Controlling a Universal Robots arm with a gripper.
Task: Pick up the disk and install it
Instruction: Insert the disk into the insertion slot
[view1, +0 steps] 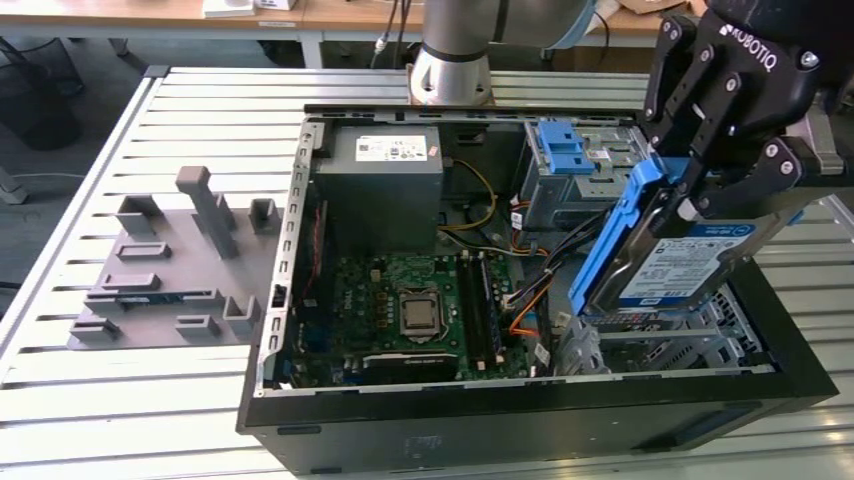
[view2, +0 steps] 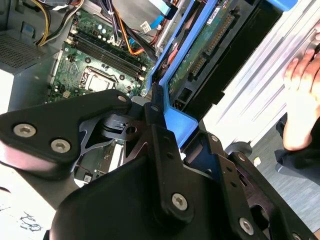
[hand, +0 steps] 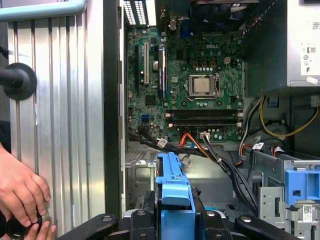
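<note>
Exterior view: my gripper (view1: 727, 195) has its fingers clamped on the disk (view1: 687, 265). The drive hangs tilted with its label side to the camera and the blue rail (view1: 621, 240) along its edge. Its lower end is just over the drive cage (view1: 667, 350) of the open computer case (view1: 534, 410) and is not seated yet. Deeper in the case, away from the fingers, I see the motherboard (view1: 400, 300), the grey power supply (view1: 380, 180) and a blue latch piece (view1: 561, 150). A grey fixture (view1: 160, 260) sits on the slatted table (view1: 200, 100), well apart from the fingers.

Second wrist view: the fingers pinch the blue rail, and the disk's green circuit-board side (view2: 200, 50) runs out past the fingertips. The motherboard lies beyond. A person's hand (view2: 302, 75) is outside the case, well off from the fingers.

First wrist view: the blue rail stands between the two fingers — jaws closed tight on it. Cables (hand: 225, 160) and the CPU socket (hand: 201, 86) lie beyond the fingertips. The hand rests on the table, across the case wall from the fingers.
</note>
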